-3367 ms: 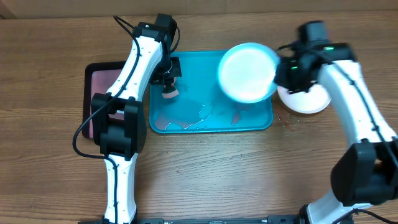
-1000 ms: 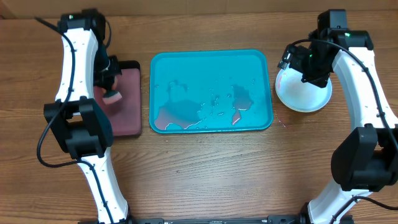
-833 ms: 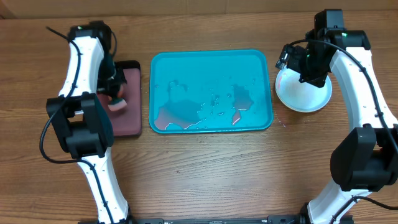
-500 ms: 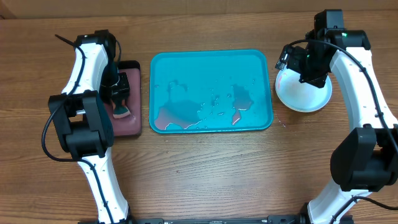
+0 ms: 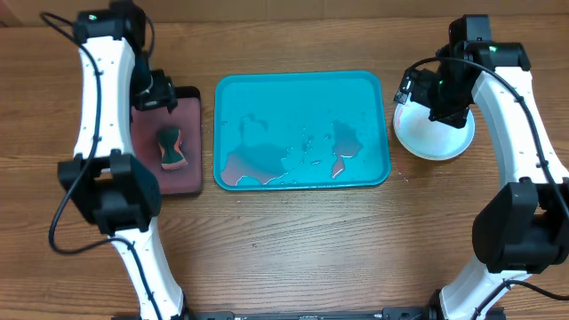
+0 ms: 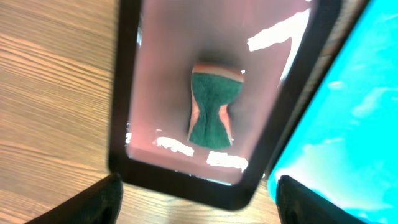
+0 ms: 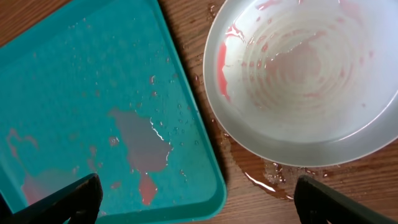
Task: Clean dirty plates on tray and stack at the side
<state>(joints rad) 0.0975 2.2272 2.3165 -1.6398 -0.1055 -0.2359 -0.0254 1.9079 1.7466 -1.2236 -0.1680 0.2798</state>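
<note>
The teal tray (image 5: 302,84) (image 7: 74,81) lies mid-table, holding only water and reddish smears. A white plate (image 5: 436,140) (image 7: 311,74) with pink-red streaks rests on the wood just right of the tray. My right gripper (image 5: 437,96) (image 7: 196,205) hovers open over the gap between tray and plate, gripping nothing. At the far left my left gripper (image 5: 156,92) (image 6: 199,208) hangs open above the small black-rimmed tray, its fingertips (image 6: 93,202) wide apart and empty.
A green and orange sponge (image 5: 170,148) (image 6: 214,109) lies loose on the pinkish inside of the black-rimmed tray (image 5: 191,182) (image 6: 186,186), left of the teal tray. A small puddle (image 7: 267,177) wets the wood by the plate.
My left gripper has opened, left the sponge on the small black-rimmed tray and pulled back away from it. The right arm has stayed put.
</note>
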